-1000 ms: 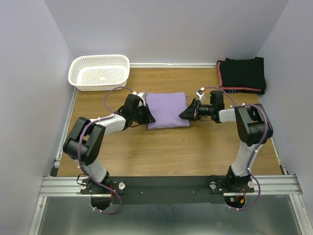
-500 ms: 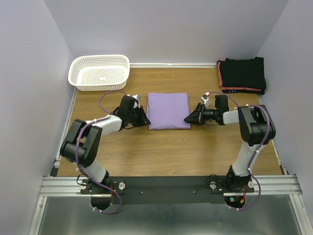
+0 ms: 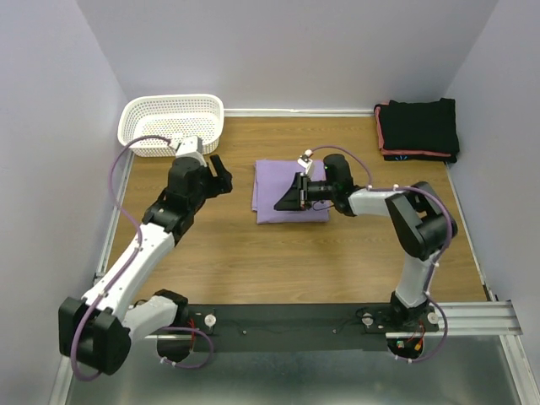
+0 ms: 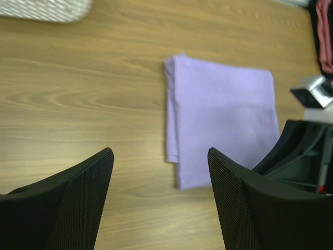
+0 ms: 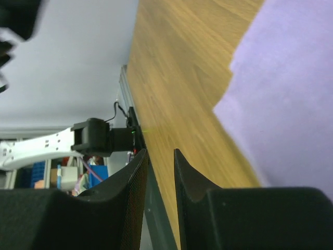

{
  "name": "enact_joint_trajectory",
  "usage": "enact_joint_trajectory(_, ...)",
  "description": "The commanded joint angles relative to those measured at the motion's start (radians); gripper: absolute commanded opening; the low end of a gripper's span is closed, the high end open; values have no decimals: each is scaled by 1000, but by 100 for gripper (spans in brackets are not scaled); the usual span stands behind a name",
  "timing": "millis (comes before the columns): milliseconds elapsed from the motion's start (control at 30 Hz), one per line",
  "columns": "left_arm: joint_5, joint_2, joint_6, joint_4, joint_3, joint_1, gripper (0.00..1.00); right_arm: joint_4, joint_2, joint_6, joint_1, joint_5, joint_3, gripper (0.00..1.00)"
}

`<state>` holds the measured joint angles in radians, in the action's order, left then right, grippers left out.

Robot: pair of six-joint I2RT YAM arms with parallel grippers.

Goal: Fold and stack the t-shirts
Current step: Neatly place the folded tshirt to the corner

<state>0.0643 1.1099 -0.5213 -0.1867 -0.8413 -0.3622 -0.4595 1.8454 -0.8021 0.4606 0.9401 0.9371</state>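
Both arms have moved since half a second ago: your left gripper point(image 3: 219, 171) has lifted off the cloth's left edge and swung back toward the basket, and your right gripper point(image 3: 283, 201) has slid in over the cloth's middle. Nearest you, the aluminium mounting rail point(image 3: 287, 316) carries both arm bases, and beyond it the brown wood-grain tabletop point(image 3: 253, 253) lies bare up to the arms, which is the widest open stretch you have. The left gripper is released, its mesh-textured fingers point(image 4: 86, 198) spread wide above bare wood. A clear strip of table lies between it and the folded plain lavender cloth t-shirt point(image 3: 272, 181). That shirt lies flat as a neat rectangle in the middle of the table, its layered fold edge facing left. The right gripper rests low over the shirt's near middle. Its fingers point(image 5: 132, 208) are drawn almost together with only a slit between them, and no cloth shows in it. At the far left corner the white plastic mesh basket point(image 3: 173, 122) sits against the wall. At the far right corner the stack of folded black t-shirts point(image 3: 419, 126) shows a coral-red edge on its left side and is well apart from the lavender shirt. Pale walls point(image 3: 295, 51) close the table on the left, far and right sides.
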Motion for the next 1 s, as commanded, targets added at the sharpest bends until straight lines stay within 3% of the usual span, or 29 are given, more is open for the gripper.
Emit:
enact_joint_trajectory(0,294,-126,75,-44,50,8,82,-66,112,-72,19,-95,22,34)
enact_joint_trajectory(167,344,-231,69,38,180,9,82,-119,280,-89,21,-116,20,34)
enact_joint_trajectory(267,330,-199,87,41,157,9,82,-140,342,-94,23,-112,19,34)
enact_joint_trajectory(367,290,-167,104,50,145,9,82,-143,322,-86,23,-110,9,34)
enact_joint_trajectory(500,227,-159,145,70,156,9,82,-113,166,-59,7,-123,-9,37)
enact_joint_trajectory(567,195,-153,173,81,162,8,82,11,59,33,-17,-152,12,39)
enact_joint_trajectory(600,166,-150,184,84,160,2,82,163,-9,81,-26,-209,46,40)
enact_joint_trajectory(700,117,-127,202,93,148,-29,86,379,-95,223,-80,-360,72,43)
enact_joint_trajectory(967,132,94,269,58,-3,-276,88,634,-348,354,-319,-668,-7,59)
